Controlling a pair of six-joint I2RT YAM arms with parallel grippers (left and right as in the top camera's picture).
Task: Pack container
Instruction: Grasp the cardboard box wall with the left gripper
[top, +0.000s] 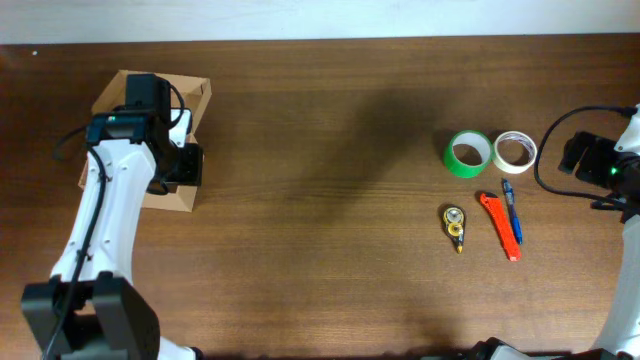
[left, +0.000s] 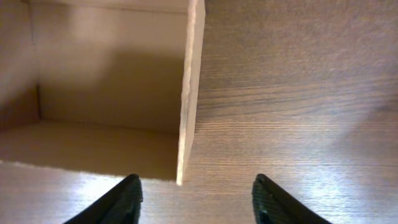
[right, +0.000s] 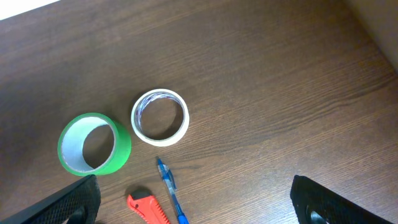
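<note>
A: Biggest first. What is being shown?
B: A dark wooden worktop (top: 330, 150) is being viewed from above, with a white arm being posed at each side edge.
A: Left arm?
B: It is being stretched toward the far left corner, over the container (top: 198, 100). The left gripper (left: 196, 199) is being held partly open and nothing is being gripped. In the wrist view an upright cardboard wall is being lined up between the two fingers (left: 127, 199), just past the tips, and neither finger is being seen touching it.
A: Right one?
B: The right gripper (right: 199, 205) is being held wide open and empty, near the right edge, above bare wood.
A: Container position?
B: It is being seen at the far left corner. It is a plain brown cardboard box with its top open, and much of it is being hidden by the arm in the overhead view.
A: Small stuff?
B: All of it is being grouped toward the right edge, well apart from the box. A green tape roll (right: 124, 149) is being laid flat, with a white tape roll (right: 182, 127) just beside it on the right-edge side. Whether they touch cannot be told. Nearer the front edge, a red box cutter (top: 500, 227) and a blue pen (top: 512, 210) are being laid side by side, with the pen on the right-edge side. A yellow-and-black tape dispenser (top: 455, 225) is being laid left of the cutter, apart from it.
</note>
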